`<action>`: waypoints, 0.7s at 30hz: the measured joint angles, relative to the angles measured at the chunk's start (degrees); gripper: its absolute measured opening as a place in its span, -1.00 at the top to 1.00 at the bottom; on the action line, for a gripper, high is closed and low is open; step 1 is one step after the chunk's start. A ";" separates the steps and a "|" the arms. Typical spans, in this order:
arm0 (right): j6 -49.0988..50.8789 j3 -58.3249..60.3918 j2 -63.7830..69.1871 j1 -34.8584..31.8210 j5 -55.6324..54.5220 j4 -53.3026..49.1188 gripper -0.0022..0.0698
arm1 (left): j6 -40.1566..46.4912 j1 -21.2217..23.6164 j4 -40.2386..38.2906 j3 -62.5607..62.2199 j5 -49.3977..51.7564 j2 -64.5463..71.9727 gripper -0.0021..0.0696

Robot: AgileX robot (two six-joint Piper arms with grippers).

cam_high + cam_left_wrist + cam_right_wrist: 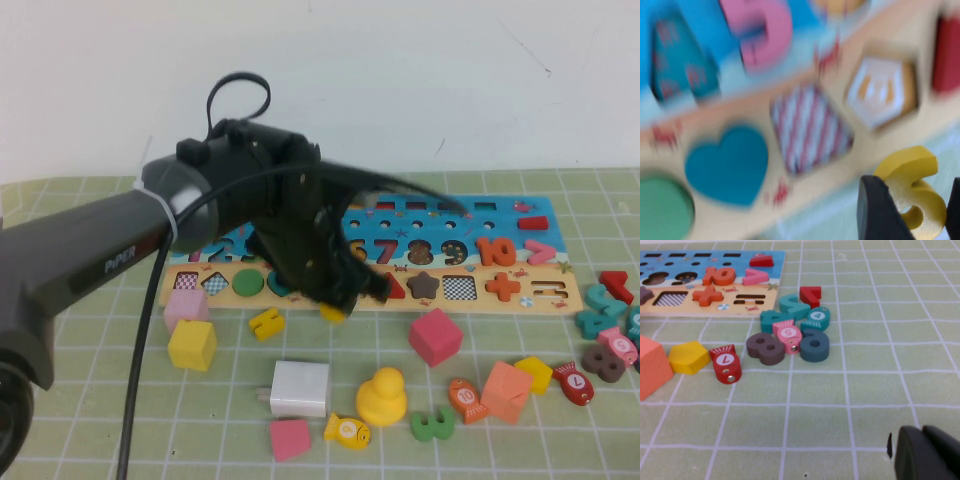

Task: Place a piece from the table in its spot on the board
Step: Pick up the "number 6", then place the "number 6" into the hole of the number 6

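One yellow numeral, the piece [912, 192], sits between the two dark fingers [877, 210] of the left gripper [335, 300], which is clamped on it; in the high view only a yellow edge of it shows under the gripper, at the centre of the frame, right at the near edge of the board [520, 300]. In the left wrist view the piece fills the lower right corner, above the pale table [120, 400], with the board's tan strip just beyond it. That strip holds a blue heart [727, 165], a red-striped diamond recess [810, 127] and a pentagon recess [882, 90]; a pink numeral [762, 30] lies in the blue part at the upper centre.

The left arm [100, 260] reaches in from the left edge of the high view and covers the board's middle. Below the board, a yellow cube [192, 345], a white block [300, 388] and a yellow duck [382, 397] lie loose on the mat.

The right gripper [927, 452] shows only as a dark shape in the lower right corner of the right wrist view; I cannot tell whether it is open or closed. A brown 8 [765, 348] and a red fish marked 7 [726, 362] lie at the centre left of that view.
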 joint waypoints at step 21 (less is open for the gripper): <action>0.00 0.00 0.00 0.00 0.00 0.00 0.95 | -5.30 0.00 0.38 -4.50 -17.47 2.42 0.25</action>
